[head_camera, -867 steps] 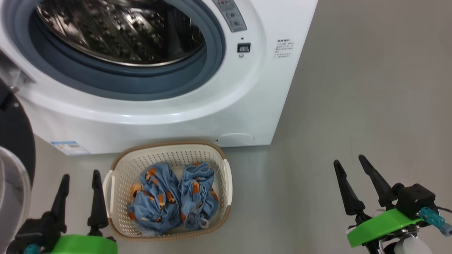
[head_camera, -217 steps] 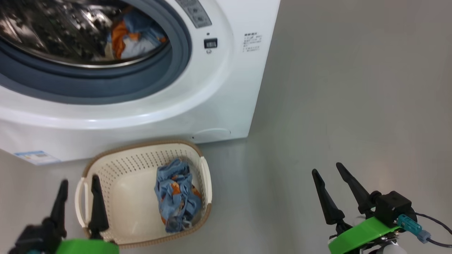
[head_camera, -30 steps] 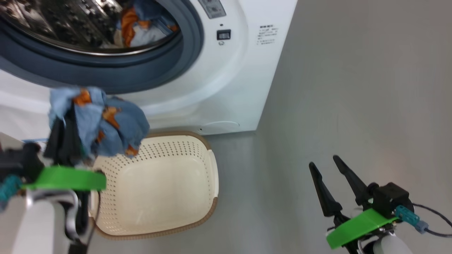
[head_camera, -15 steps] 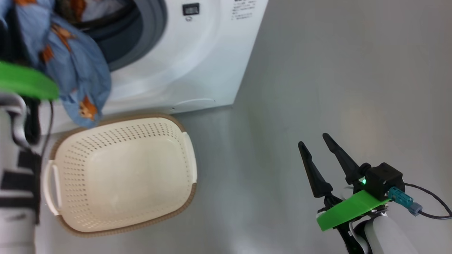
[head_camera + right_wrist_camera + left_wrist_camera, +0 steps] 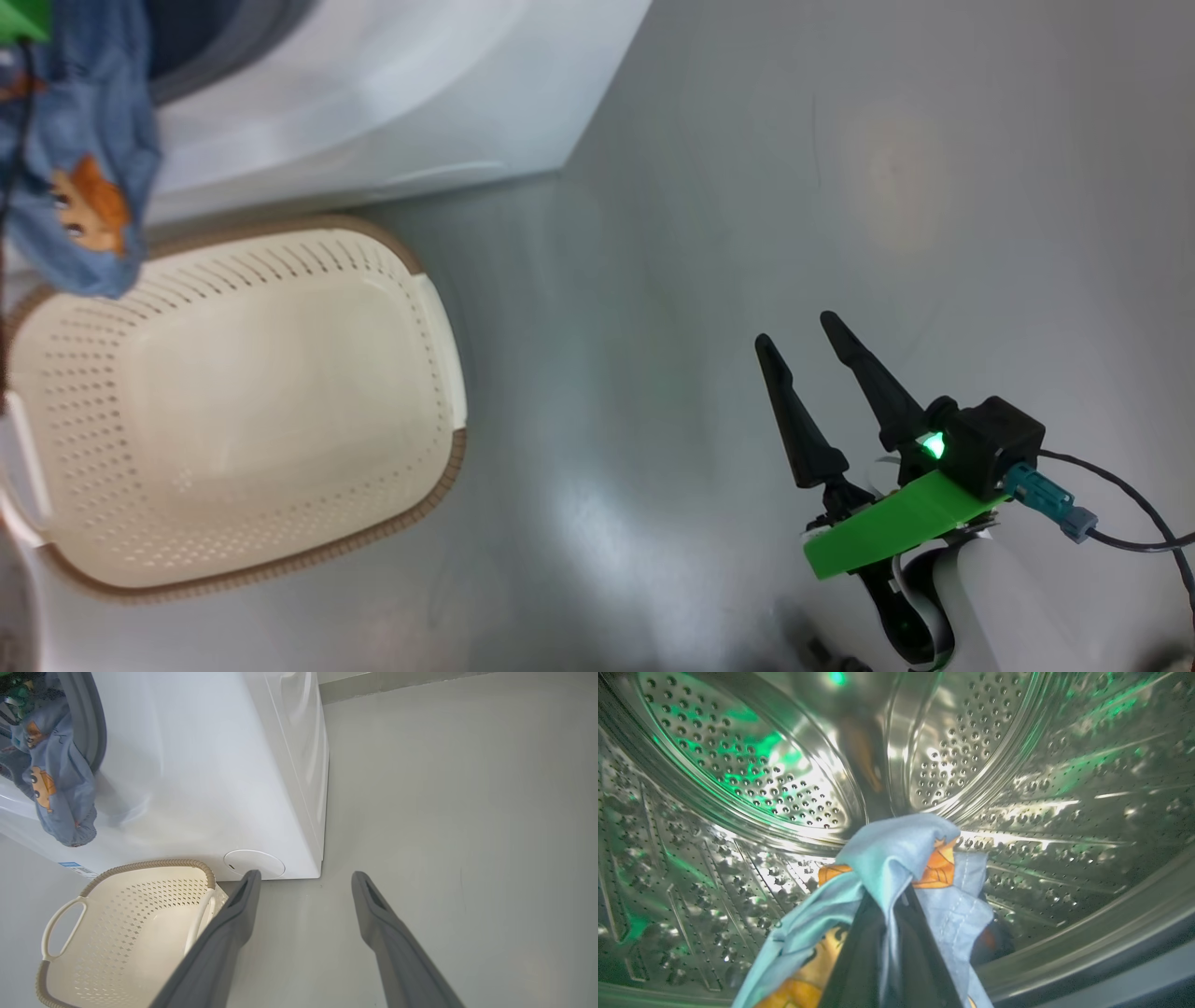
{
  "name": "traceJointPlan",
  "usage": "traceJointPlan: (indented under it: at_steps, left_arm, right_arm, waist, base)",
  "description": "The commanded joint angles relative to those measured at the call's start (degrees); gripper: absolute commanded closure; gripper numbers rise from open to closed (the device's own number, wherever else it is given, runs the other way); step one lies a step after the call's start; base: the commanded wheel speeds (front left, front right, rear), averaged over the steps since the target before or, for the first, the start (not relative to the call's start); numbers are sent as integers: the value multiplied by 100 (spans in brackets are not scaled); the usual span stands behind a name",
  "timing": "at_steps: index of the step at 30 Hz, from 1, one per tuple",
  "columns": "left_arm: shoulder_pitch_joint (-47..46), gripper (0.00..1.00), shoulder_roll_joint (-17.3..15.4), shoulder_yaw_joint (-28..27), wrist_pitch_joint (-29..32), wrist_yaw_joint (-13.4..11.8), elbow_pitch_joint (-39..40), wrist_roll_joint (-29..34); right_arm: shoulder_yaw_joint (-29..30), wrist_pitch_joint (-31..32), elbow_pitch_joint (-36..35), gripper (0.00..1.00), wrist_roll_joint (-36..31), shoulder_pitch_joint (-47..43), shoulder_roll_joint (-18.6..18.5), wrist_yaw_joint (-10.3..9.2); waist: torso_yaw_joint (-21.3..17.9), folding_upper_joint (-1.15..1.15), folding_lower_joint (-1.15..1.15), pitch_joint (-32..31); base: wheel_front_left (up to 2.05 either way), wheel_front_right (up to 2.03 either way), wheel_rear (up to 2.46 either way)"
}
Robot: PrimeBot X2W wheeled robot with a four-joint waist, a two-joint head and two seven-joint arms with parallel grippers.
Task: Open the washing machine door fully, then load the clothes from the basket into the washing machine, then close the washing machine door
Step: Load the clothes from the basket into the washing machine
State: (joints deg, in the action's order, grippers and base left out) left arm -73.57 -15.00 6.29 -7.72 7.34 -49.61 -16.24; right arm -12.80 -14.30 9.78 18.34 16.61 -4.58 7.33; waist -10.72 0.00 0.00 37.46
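One garment point(image 5: 896, 854) bunched around left gripper point(image 5: 889, 905) — clamped on it, inside drum point(image 5: 971, 756) | right gripper point(image 5: 794, 329) spread, over floor point(image 5: 747, 140)

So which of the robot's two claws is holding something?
The left gripper: it is shut on a blue garment inside the steel drum. The right gripper is open and empty above the floor.

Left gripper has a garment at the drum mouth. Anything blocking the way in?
Nothing visible does. Left wrist view: the left gripper pinches the garment, open drum straight ahead. Right wrist view: its tail hangs outside over the gasket and may drag on the lip.
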Motion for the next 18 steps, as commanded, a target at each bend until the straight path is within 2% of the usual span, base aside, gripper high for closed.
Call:
traceJointPlan:
  at_steps: [1,8,10,13,18]
  left_arm:
    - [-225,100,-338,-41,91,14,1,-32]
    - [-772,100,-431,153,691,-41,-659,59]
    - [-906,100,-434,198,679,-79,-737,98]
    - [-1031,100,-405,261,418,-189,-795,173]
    - [-1177,100,-402,453,-528,-393,-647,451]
  right_arm:
    - [-159,-70,-122,0,61,-39,46,16]
    - [-233,-70,-111,0,90,5,106,16]
    - [-255,-70,-102,0,95,10,115,16]
    - [-278,-70,-93,0,92,16,123,16]
    - [-330,-70,-86,0,92,54,130,16]
  waist:
    - [-192,0,0,437]
    - [-176,0,0,676]
    - [-164,0,0,707]
    - [-139,0,0,719]
    - [-150,0,0,734]
  base:
    - [0,0,0]
    - [0,0,0]
    - [0,0,0]
    - [0,0,0]
    - [0,0,0]
